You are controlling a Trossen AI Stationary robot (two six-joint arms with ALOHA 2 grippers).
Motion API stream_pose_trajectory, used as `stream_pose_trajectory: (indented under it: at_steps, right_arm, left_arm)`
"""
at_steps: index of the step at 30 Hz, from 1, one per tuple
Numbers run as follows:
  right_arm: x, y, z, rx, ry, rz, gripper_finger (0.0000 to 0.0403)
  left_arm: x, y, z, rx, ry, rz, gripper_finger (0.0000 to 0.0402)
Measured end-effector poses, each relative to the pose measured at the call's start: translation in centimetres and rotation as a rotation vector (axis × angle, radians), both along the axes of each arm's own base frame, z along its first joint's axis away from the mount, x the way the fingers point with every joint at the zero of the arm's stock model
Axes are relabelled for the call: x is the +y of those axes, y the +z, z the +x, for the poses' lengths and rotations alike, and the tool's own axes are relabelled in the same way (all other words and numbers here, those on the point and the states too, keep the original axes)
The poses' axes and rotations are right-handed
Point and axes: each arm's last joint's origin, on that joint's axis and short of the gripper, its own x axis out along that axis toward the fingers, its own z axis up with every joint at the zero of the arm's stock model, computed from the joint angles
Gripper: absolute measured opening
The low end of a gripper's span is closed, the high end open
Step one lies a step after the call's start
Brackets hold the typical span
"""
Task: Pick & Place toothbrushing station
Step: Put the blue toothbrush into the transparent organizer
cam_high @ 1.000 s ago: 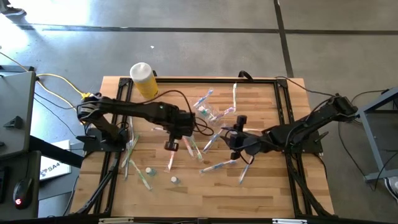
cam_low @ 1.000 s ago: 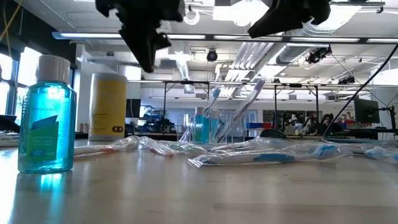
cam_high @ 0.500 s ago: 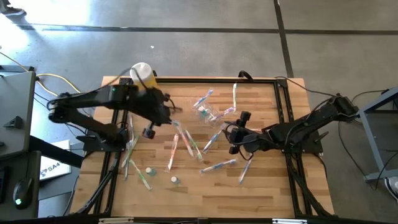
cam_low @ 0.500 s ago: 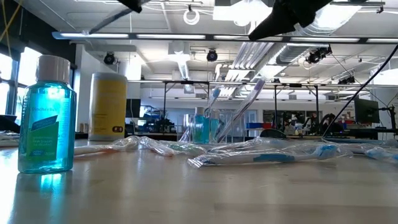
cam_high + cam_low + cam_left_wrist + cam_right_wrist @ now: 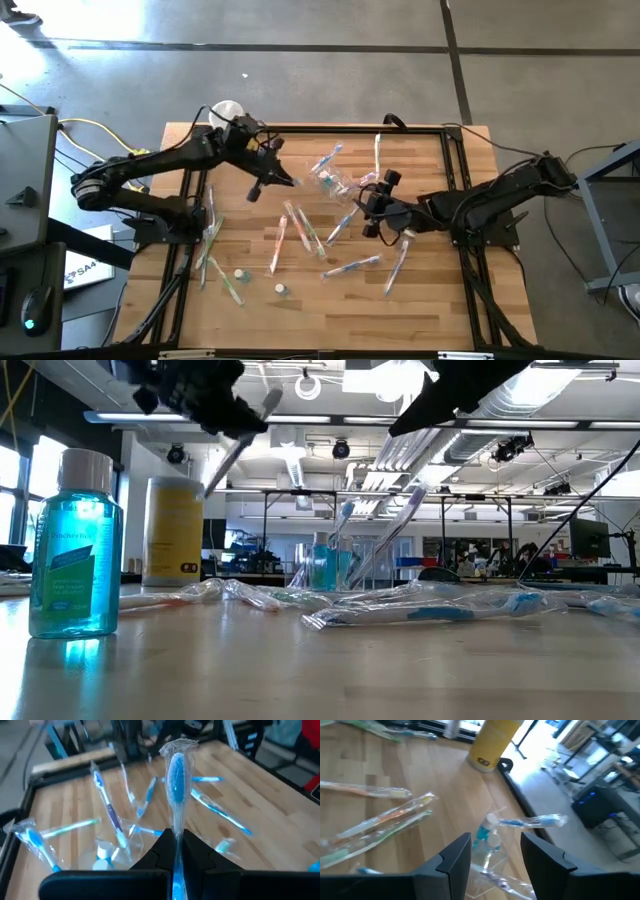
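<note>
Nearest in the low view stands a small bottle of blue liquid [image 5: 75, 545] on the wooden surface [image 5: 440, 300], with wrapped toothbrushes [image 5: 430, 610] lying loose just behind it. From above, many more wrapped brushes [image 5: 300, 232] lie scattered over the middle of the surface, so most of the job looks undone.

Farther back stands the clear holder cup [image 5: 345, 565] with a few brushes already upright in it; that part seems finished. The right gripper [image 5: 492, 852] hangs just beside the cup, its jaws parted and empty, with the cup between them in the wrist view.

The left gripper [image 5: 262, 178] is raised over the far left part of the surface, jaws clenched on one wrapped blue toothbrush [image 5: 175, 785], which sticks out forward past the fingers. I judge this brush is on its way to the cup.

At the far edge stands the yellow cylinder [image 5: 172, 530] with a white cap, no part of the station.
</note>
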Motion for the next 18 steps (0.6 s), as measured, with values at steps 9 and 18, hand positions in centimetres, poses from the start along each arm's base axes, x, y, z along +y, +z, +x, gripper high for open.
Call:
stream_pose_trajectory:
  at_steps: [9, 18]
  right_arm:
    - [-0.3, 0.0, 0.1, 0.003, 0.010, 0.015, 0.0164]
    - [-0.3, 0.0, 0.1, -0.002, 0.014, 0.026, 0.0164]
  left_arm:
    - [2.3, -0.7, 0.0, -0.288, -0.124, 0.001, 0.0005]
    - [6.5, -3.3, 2.0, -0.390, -0.110, -0.007, 0.0005]
